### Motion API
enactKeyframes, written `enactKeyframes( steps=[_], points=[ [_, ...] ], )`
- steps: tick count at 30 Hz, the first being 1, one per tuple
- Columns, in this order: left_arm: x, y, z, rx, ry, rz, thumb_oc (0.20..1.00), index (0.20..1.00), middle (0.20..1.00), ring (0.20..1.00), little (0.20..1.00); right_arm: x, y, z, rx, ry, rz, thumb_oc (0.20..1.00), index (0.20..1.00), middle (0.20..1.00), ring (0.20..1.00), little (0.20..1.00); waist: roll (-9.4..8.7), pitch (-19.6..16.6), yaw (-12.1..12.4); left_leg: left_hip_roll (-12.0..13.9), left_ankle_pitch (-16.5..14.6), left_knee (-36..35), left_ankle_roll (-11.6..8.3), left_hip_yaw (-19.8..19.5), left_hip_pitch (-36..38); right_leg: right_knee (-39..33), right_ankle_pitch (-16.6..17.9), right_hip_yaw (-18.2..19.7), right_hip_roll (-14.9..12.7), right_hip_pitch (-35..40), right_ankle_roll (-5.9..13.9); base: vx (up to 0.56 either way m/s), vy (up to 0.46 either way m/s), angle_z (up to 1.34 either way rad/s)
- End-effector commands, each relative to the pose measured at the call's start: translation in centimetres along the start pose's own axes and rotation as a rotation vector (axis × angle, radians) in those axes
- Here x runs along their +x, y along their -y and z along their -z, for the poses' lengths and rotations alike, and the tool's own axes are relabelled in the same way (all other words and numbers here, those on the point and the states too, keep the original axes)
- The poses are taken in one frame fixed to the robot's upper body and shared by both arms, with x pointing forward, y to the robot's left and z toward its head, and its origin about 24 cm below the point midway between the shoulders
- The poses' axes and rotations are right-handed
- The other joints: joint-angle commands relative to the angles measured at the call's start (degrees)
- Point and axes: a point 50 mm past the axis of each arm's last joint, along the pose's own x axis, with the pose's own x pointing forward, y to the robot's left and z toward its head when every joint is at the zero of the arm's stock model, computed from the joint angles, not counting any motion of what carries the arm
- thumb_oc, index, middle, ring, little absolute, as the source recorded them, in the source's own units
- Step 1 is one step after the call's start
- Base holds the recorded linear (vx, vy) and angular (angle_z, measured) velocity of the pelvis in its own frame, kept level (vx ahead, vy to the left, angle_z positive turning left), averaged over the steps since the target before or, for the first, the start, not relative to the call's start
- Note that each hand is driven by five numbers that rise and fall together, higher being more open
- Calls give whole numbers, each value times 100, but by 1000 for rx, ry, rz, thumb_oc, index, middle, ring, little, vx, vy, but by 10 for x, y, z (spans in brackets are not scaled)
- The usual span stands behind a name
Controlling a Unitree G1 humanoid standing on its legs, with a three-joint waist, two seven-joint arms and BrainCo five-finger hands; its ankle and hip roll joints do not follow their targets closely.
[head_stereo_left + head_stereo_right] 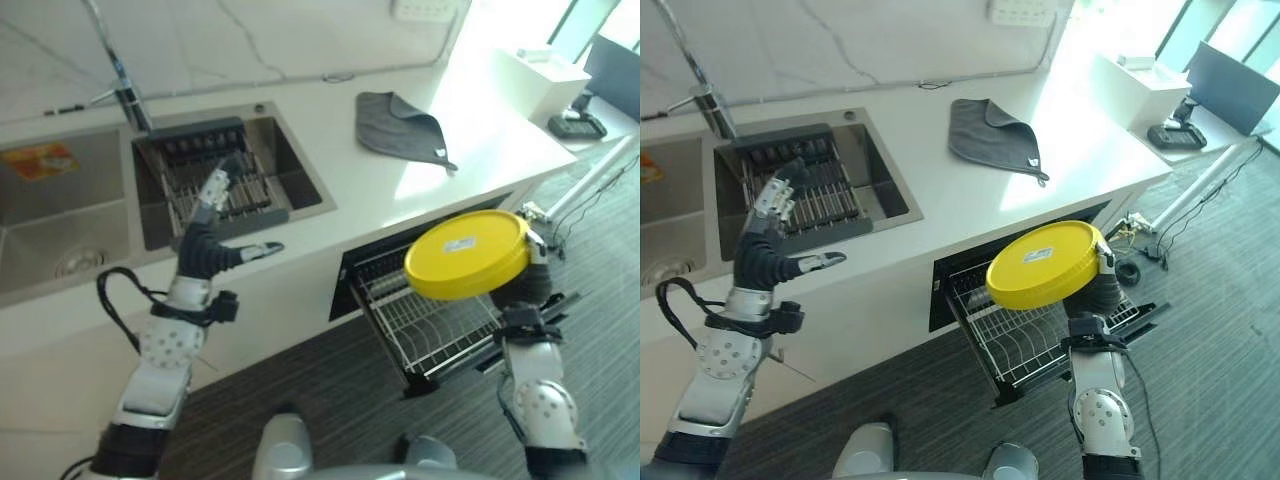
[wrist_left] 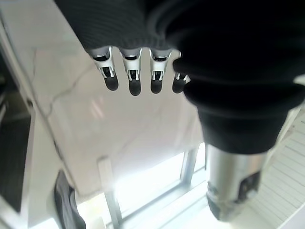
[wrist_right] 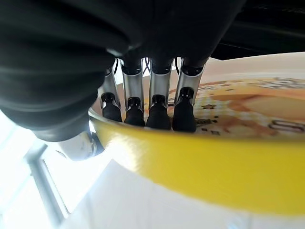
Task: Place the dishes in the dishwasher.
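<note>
A yellow plate (image 1: 467,253) is held tilted above the pulled-out dishwasher rack (image 1: 430,325), its underside with a small label facing up. My right hand (image 1: 527,280) grips its right rim; in the right wrist view the fingers (image 3: 153,107) curl over the yellow plate's (image 3: 200,167) edge onto its printed face. My left hand (image 1: 215,235) is raised over the sink's front edge with fingers straight and thumb out, holding nothing; its fingers (image 2: 134,78) also show in the left wrist view.
A wire dish rack (image 1: 215,185) sits in the right sink basin, with a faucet (image 1: 125,85) behind it. A grey cloth (image 1: 400,125) lies on the white counter (image 1: 340,150). A white box (image 1: 540,75) stands at the far right. Dark floor lies below.
</note>
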Motion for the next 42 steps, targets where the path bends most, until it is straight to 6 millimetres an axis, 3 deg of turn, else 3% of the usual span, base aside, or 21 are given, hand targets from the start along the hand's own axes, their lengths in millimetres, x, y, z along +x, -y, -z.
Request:
enactKeyframes(
  steps=[1, 2, 4, 5, 10, 13, 15, 18, 21, 25, 33, 42],
  points=[
    [10, -5, -29, 10, 157, 8, 1000, 1000, 1000, 1000, 1000, 15, -36, -27, 36, 150, -200, 200, 200, 200, 200, 200, 131, -158, 33, -135, -101, -1100, -17, -244, 1199, -906, 596, -176, -29, 800, 142, 143, -515, 31],
    [13, -5, -29, 22, 161, 16, 1000, 1000, 1000, 1000, 1000, 17, -36, -25, 43, 156, -195, 200, 200, 200, 200, 200, 111, -154, 17, 5, -146, -1058, -97, -314, 1239, -1047, 816, -1, -161, 814, 213, 143, -483, 18],
    [16, -3, -30, 25, 171, 42, 1000, 1000, 1000, 1000, 1000, 15, -35, -25, 46, 171, -175, 200, 200, 200, 200, 200, 70, -138, -55, 123, -202, -864, -105, -547, 1141, -939, 711, 436, -156, 743, 232, 118, -483, 25],
    [17, -2, -31, 31, 173, 44, 1000, 1000, 1000, 1000, 1000, 13, -34, -25, 46, 166, -172, 200, 200, 200, 200, 200, 34, -148, -76, 222, -215, -806, -137, -599, 1119, -1004, 616, 484, -94, 811, 274, 74, -444, 57],
    [8, 1, -28, 39, 138, 17, 1000, 1000, 1000, 1000, 1000, 15, -35, -30, 9, 103, -156, 200, 200, 200, 200, 200, 110, -327, -79, 800, 96, -1089, -472, -479, 1204, -1418, 344, 308, 234, 912, 360, 29, -442, 44],
    [-3, -3, -24, -13, 99, -32, 1000, 1000, 1000, 1000, 1000, 17, -32, -28, -83, 40, -153, 200, 200, 200, 200, 200, 268, -385, -88, 1061, 371, -1294, -675, -137, 1263, -1418, 208, 102, 434, 908, 143, 2, -230, -7],
    [-3, 3, -27, -49, 120, -16, 1000, 1000, 1000, 1000, 1000, 15, -30, -35, -143, 59, -145, 200, 200, 200, 200, 200, 335, -368, -181, 1139, 624, -1354, -771, 352, 1103, -1418, 178, -248, 430, 944, 100, -65, -52, 4],
    [0, 7, -25, -42, 126, -23, 1000, 1000, 1000, 1000, 1000, 22, -28, -33, -199, 37, -122, 200, 200, 200, 200, 200, 466, -432, -291, 1119, 747, -1833, -804, 256, 1240, -1418, 179, -251, 375, 866, 132, -8, 93, 62],
    [1, 9, -24, -37, 124, -18, 1000, 1000, 1000, 1000, 1000, 20, -21, -29, -254, 27, -69, 200, 200, 200, 200, 200, 502, -474, -340, 1063, 699, -1833, -784, 197, 1330, -1416, 159, -185, 335, 933, 162, 105, 82, 12],
    [5, 6, -22, -15, 108, -12, 1000, 1000, 1000, 1000, 1000, 18, -9, -33, -463, 66, 30, 200, 200, 200, 200, 200, 515, -480, -355, 1021, 619, -1833, -797, 173, 1449, -1394, 178, -240, 226, 1024, 256, 100, 86, 7],
    [9, -2, -21, 20, 92, -42, 1000, 1000, 1000, 1000, 1000, 25, -3, -49, -841, 183, 150, 200, 200, 200, 200, 200, 475, -469, -222, 971, 534, -1833, -741, 13, 1524, -1363, 288, -299, 110, 1014, 354, 24, 33, 3],
    [5, -13, -20, 51, 77, -89, 1000, 1000, 1000, 1000, 1000, 20, 3, -57, -1087, 207, 212, 200, 200, 200, 200, 200, 507, -508, -233, 949, 490, -1833, -739, -20, 1547, -1351, 290, -280, 81, 1003, 366, -2, 22, 5]
  ],
)
